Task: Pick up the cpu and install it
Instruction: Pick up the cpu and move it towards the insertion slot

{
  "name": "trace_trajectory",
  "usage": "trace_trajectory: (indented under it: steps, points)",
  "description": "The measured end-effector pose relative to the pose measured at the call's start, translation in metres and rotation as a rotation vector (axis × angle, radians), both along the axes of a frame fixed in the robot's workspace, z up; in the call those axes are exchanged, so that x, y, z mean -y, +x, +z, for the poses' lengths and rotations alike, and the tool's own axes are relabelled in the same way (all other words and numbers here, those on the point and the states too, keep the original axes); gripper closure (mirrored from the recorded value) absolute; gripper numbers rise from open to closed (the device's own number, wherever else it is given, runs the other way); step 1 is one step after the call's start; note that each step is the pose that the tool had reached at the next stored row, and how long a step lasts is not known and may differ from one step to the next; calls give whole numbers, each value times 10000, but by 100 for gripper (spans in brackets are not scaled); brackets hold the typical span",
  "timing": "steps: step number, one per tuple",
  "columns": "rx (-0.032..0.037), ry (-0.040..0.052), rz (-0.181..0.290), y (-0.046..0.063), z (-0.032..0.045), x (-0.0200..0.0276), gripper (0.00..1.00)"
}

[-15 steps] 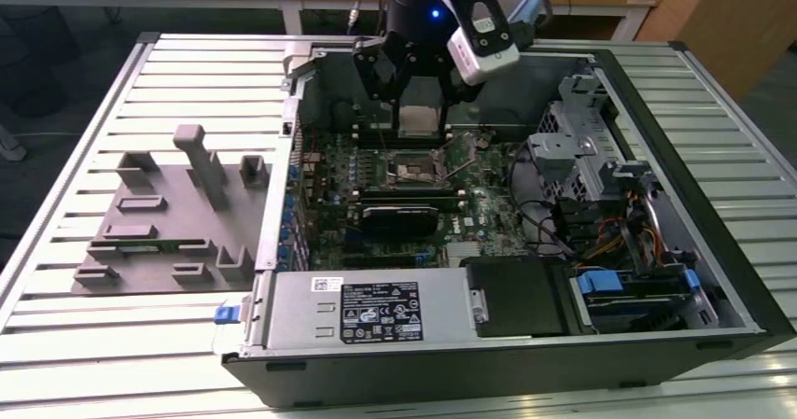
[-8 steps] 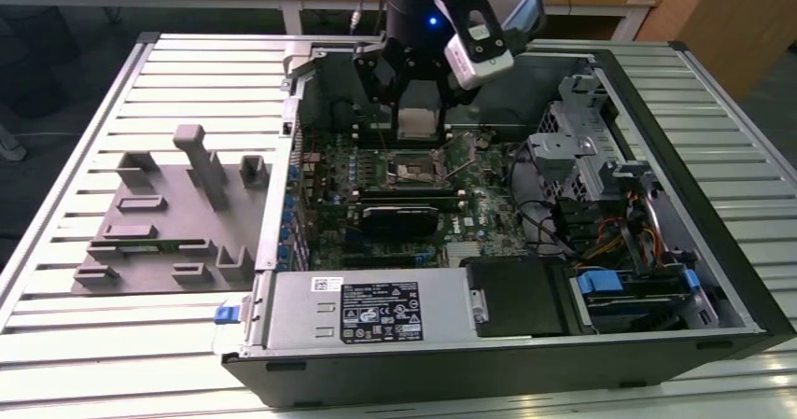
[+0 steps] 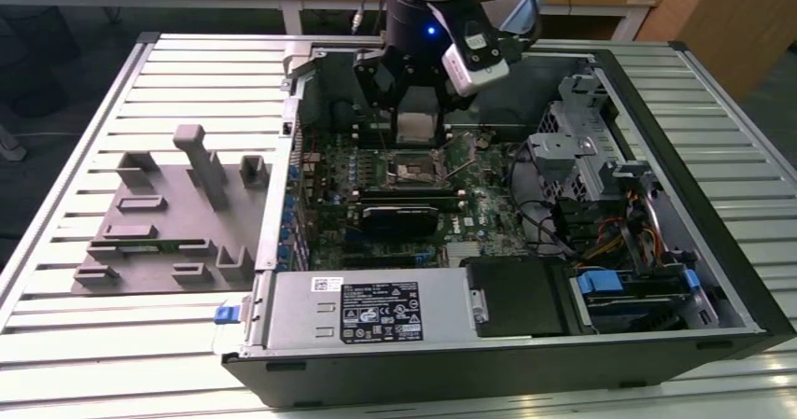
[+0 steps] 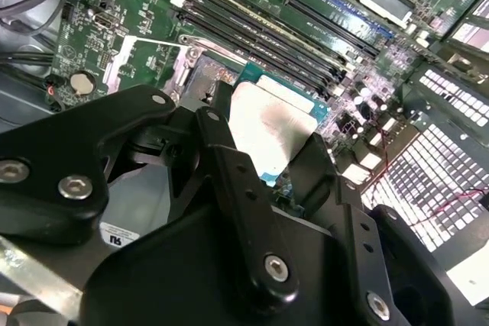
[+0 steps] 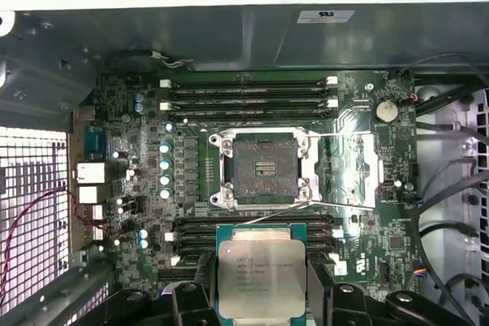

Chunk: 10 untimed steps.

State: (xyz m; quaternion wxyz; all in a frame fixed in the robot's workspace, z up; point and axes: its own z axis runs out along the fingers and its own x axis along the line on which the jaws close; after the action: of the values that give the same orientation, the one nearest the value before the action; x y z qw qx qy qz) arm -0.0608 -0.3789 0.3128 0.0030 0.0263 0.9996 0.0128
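Exterior view's middle has the arm reaching down into an open computer case [image 3: 648, 172] that lies on a slatted table [image 3: 75, 344]. Its gripper [image 3: 417, 130] is clamped on the cpu [image 3: 415, 122], one black finger [image 4: 229, 166] against each of two opposite edges, the silver top facing up. The cpu hangs above the motherboard [image 3: 486, 223], toward the case wall farthest from the exterior camera, and touches nothing but the fingers. In the first wrist view the socket [image 5: 266, 169] lies open in its metal frame between rows of memory slots [image 5: 248, 93]. A grey tray [image 3: 149, 251] of upright blocks sits on the table at the exterior view's left.
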Motion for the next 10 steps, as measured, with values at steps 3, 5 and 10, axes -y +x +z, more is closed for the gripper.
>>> trace_trajectory:
  steps: [3,5,10]
  points:
    - [-15,1,-1,3,-46,-5,45]
    - [-24,1,0,5,-76,-8,45]
    - [-29,0,1,7,-127,-38,45]
